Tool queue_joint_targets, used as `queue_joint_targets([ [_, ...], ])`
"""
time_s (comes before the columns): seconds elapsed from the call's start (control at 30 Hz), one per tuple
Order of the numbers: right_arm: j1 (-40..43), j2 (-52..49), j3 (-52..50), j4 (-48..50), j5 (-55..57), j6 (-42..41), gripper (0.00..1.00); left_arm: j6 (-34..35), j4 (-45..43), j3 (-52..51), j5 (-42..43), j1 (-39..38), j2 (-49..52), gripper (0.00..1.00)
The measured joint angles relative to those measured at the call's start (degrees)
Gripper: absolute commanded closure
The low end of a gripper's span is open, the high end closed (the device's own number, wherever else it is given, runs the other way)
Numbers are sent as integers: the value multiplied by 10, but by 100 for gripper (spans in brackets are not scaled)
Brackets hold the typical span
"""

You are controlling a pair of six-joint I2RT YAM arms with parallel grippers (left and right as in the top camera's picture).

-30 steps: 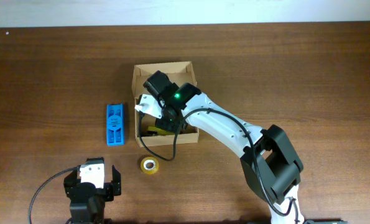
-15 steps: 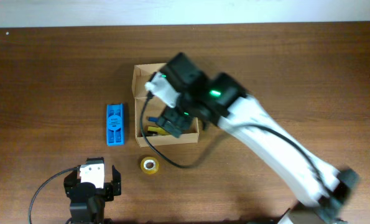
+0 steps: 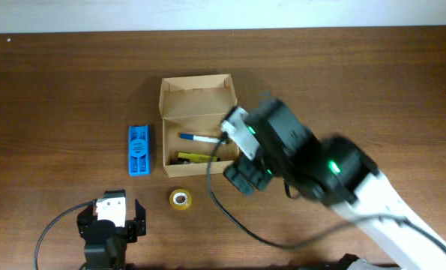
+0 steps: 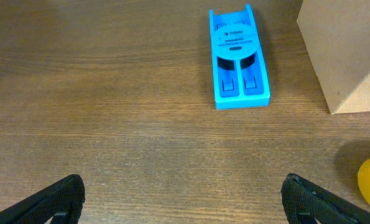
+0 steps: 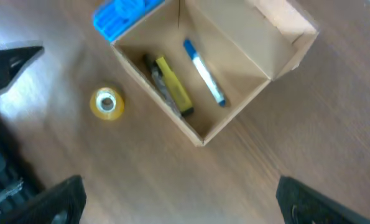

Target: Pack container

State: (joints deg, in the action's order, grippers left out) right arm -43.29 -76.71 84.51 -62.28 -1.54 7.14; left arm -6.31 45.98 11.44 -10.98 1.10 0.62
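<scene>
The container [image 3: 196, 94] is a tan cardboard box with its flap lid open, standing at the table's middle back. Inside lie a blue marker [image 3: 198, 139], a yellow marker [image 3: 193, 157] and a dark one beside it. My right gripper [image 3: 246, 176] hovers blurred off the box's front right corner, open and empty. From the right wrist I look down into the container [image 5: 234, 37] at the blue marker [image 5: 204, 73] and yellow marker [image 5: 174, 92], with my right gripper [image 5: 181, 199] over bare wood. My left gripper [image 3: 110, 214] rests open at the front left.
A blue plastic holder [image 3: 139, 149] lies left of the box. A yellow tape roll [image 3: 180, 199] sits in front of it. The left wrist view shows the holder [image 4: 238, 59], the box's corner [image 4: 340, 50] and the open left gripper [image 4: 181, 193].
My right gripper has opened and drawn up out of the box toward the front right. The blue marker now lies uncovered inside. The left arm has not moved.
</scene>
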Motion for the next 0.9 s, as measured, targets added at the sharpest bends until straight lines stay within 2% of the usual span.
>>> queue_joint_targets([
  [0.17, 0, 196, -195, 111, 1, -30, 1, 0, 0, 0, 0, 0, 0, 0],
  [0.43, 0, 454, -361, 140, 2, -51, 1, 0, 0, 0, 0, 0, 0, 0],
  [0.63, 0, 533, -414, 139, 2, -55, 1, 0, 0, 0, 0, 0, 0, 0],
  [0.9, 0, 535, -417, 139, 2, -56, 1, 0, 0, 0, 0, 0, 0, 0],
])
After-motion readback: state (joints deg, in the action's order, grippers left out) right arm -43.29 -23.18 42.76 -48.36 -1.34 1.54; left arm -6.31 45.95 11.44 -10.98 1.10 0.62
